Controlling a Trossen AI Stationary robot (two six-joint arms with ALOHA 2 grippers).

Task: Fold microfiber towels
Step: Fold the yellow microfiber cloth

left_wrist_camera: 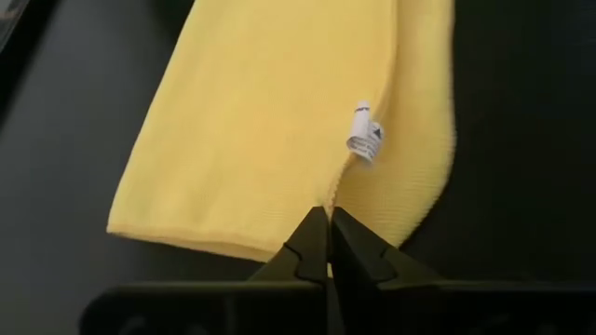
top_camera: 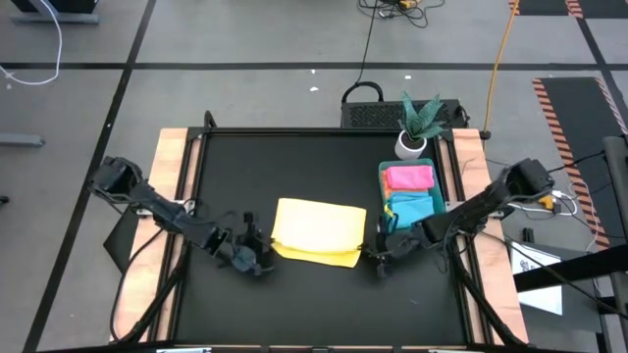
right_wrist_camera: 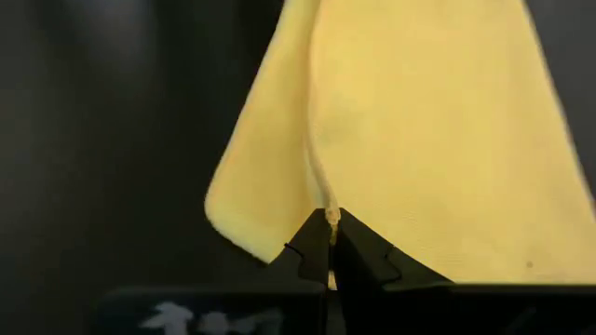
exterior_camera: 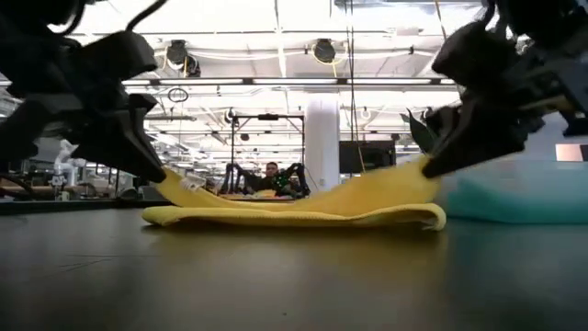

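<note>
Right under our wrist cameras, a yellow towel (left_wrist_camera: 270, 121) fills the view, lying folded over on itself on the black table (top_camera: 285, 172) near the middle, slightly toward the front edge. We see a small white label (left_wrist_camera: 365, 140) sticking up from its upper layer close to the left end.

Our left gripper (left_wrist_camera: 328, 244) has its fingers pressed together on the towel's edge at the left end, and our right gripper (right_wrist_camera: 331, 242) pinches the edge of the upper layer at the right end in the same way. From the low view, both pinched ends rise off the table while the middle of the cloth sags flat onto the lower layer.

Off to the right of the yellow towel we find a green tray (top_camera: 384, 176) holding a pink towel (top_camera: 409, 177) and a light blue towel (top_camera: 414, 207), both folded, the pink one farther back. Just behind the tray stands a small potted plant (top_camera: 416, 132) in a white pot. Both our arms reach in low from the table's two sides.
</note>
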